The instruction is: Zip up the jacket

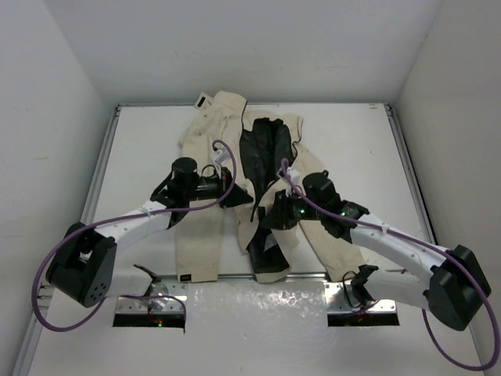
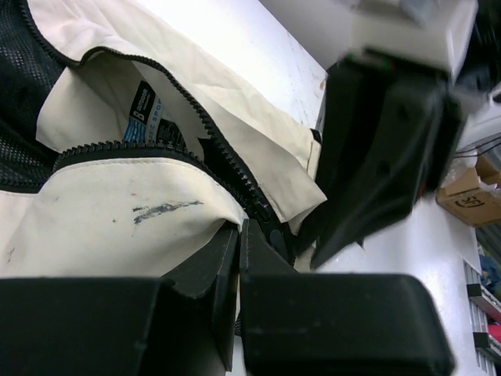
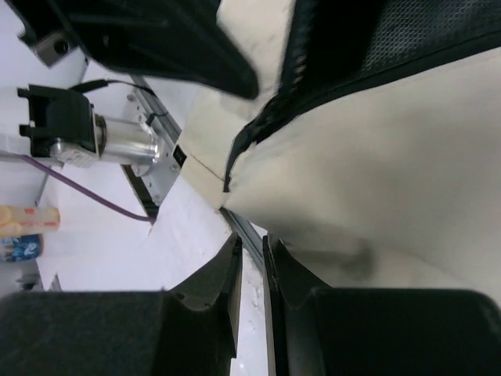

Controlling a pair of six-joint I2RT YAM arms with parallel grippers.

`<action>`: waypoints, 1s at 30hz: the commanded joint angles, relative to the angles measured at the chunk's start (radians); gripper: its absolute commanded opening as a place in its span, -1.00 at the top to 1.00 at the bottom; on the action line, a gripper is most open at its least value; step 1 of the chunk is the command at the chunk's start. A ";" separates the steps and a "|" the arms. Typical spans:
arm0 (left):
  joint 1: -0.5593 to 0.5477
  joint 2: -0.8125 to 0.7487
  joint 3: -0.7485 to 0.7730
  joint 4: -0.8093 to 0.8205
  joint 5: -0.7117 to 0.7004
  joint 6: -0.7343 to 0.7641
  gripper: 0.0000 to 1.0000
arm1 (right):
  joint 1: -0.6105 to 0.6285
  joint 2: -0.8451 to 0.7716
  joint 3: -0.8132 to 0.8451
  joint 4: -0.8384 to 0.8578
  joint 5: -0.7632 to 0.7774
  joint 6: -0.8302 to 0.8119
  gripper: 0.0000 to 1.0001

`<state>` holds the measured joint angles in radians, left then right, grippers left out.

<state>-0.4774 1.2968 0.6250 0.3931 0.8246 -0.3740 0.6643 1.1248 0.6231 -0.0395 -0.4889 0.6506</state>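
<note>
The cream jacket point(image 1: 210, 141) lies open on the white table, its black lining point(image 1: 262, 149) showing in the middle. My left gripper point(image 1: 235, 196) sits at the zipper near the jacket's lower middle. In the left wrist view it point(image 2: 239, 229) is shut, pinching the cream edge beside the dark zipper teeth point(image 2: 196, 117) and slider point(image 2: 275, 235). My right gripper point(image 1: 264, 218) is just right of it. In the right wrist view it point(image 3: 250, 239) is nearly closed with only bare table in the slit. Its right finger point(image 3: 286, 262) is clear of the jacket's hem point(image 3: 376, 180) below the zipper line point(image 3: 266, 125).
The table's front metal rail point(image 1: 235, 276) runs right under the jacket hem. White walls close in the table on three sides. Purple cables point(image 1: 47, 274) loop off both arms. The right arm's dark body point(image 2: 383, 149) crowds the left wrist view.
</note>
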 commanded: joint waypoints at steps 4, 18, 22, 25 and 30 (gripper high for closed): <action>-0.010 0.001 0.028 0.085 0.019 -0.040 1.00 | 0.153 0.009 -0.039 0.194 0.232 0.066 0.81; -0.010 0.002 0.018 0.102 0.039 -0.054 1.00 | 0.175 0.116 -0.085 0.458 0.374 0.073 0.92; -0.010 0.006 0.022 0.101 0.038 -0.057 1.00 | 0.175 0.147 -0.086 0.599 0.209 0.079 0.93; -0.010 0.009 0.025 0.102 0.038 -0.057 1.00 | 0.169 0.129 -0.120 0.664 0.173 0.101 0.94; -0.009 0.010 0.030 0.095 0.039 -0.055 1.00 | 0.115 0.070 -0.190 0.765 0.211 0.185 0.94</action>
<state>-0.4782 1.3094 0.6250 0.4362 0.8364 -0.4244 0.8101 1.2411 0.4557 0.5690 -0.2817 0.7719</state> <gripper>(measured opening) 0.007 0.033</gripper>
